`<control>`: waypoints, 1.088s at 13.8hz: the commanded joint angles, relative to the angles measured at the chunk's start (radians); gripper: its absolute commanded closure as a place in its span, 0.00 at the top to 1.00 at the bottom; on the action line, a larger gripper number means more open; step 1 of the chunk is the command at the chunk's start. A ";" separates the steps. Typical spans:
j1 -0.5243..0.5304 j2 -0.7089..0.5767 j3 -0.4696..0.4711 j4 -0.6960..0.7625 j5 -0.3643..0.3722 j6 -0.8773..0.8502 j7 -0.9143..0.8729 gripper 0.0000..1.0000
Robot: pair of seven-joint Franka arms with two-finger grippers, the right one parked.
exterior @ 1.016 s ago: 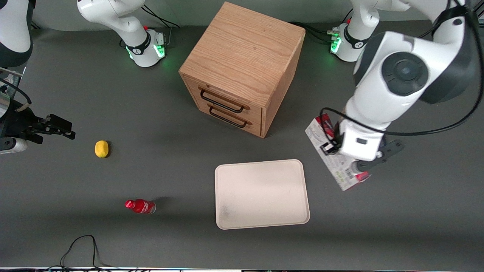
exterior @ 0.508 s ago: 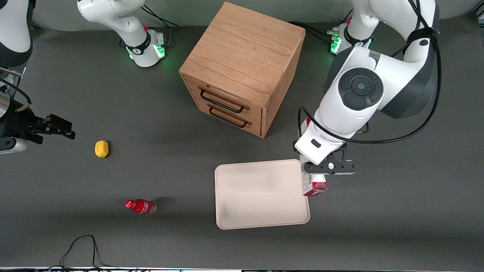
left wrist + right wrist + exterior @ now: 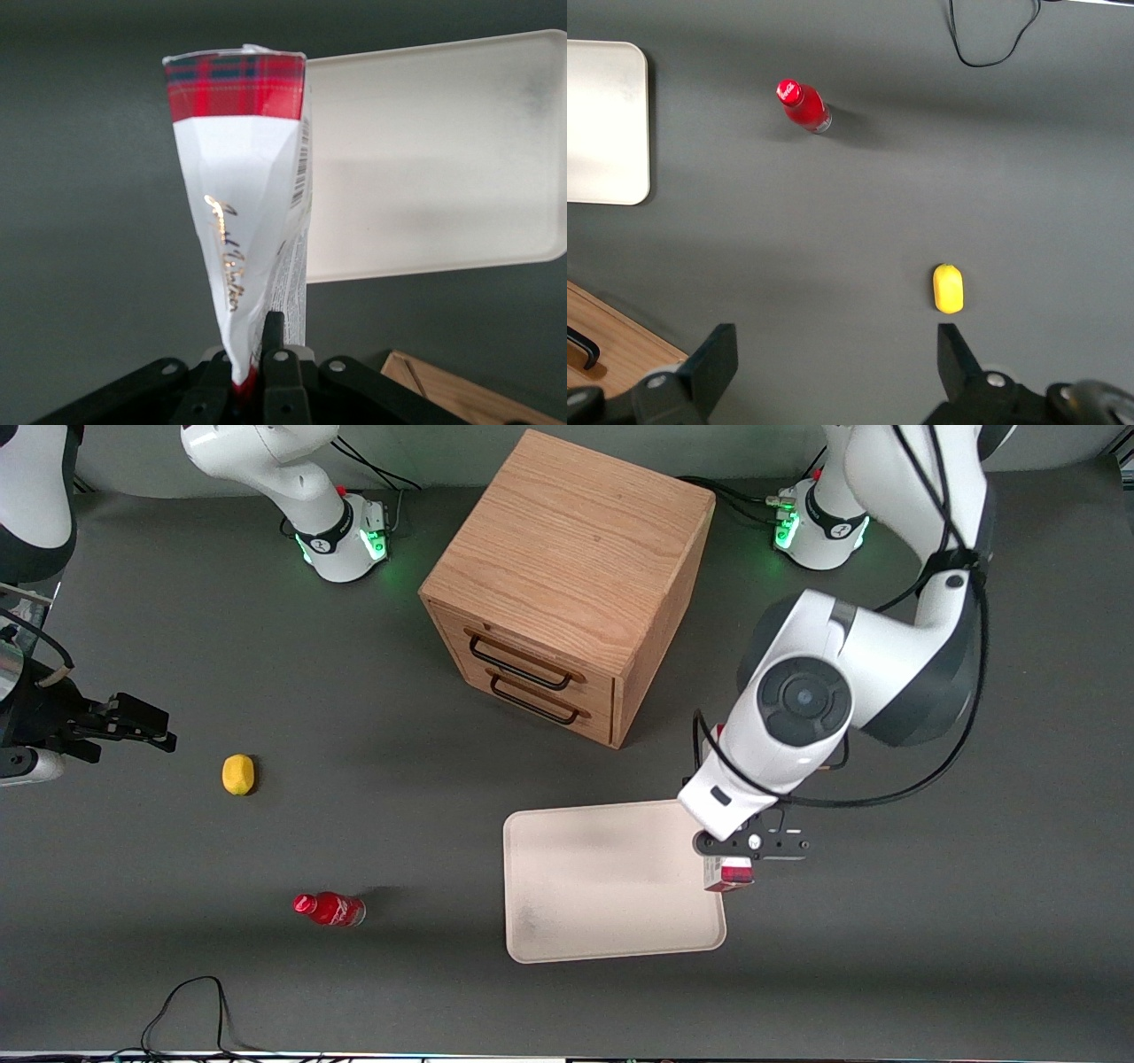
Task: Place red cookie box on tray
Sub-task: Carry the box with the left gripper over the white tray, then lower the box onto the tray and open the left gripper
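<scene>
- Over the last second the left arm's claw (image 3: 751,849) has swung in from the right of the front frame, carrying the red cookie box (image 3: 728,873) from open worktop (image 3: 930,939) to the right-hand edge of the tray (image 3: 611,881).
- The claw grips the box around its middle; the box hangs nearly level, its tartan end pointing to the front.
- In the wrist view the box (image 3: 244,221) hangs over the tray's rim (image 3: 425,266), straddling tray and bare worktop, so I judge a little more travel toward the tray's middle is needed before lowering.
- The tray surface is bare; nothing blocks the drop.
- The wooden cabinet (image 3: 567,584) stands above the tray in the front frame, apart from the box.
- A small red bottle (image 3: 330,909) and a yellow object (image 3: 237,773) lie at lower left, well clear.
</scene>
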 commanded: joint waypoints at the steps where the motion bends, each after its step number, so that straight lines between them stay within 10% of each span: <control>1: -0.005 0.084 0.006 0.041 0.018 0.072 -0.046 0.00; 15: 0.010 0.266 0.004 -0.014 0.053 0.293 -0.128 0.00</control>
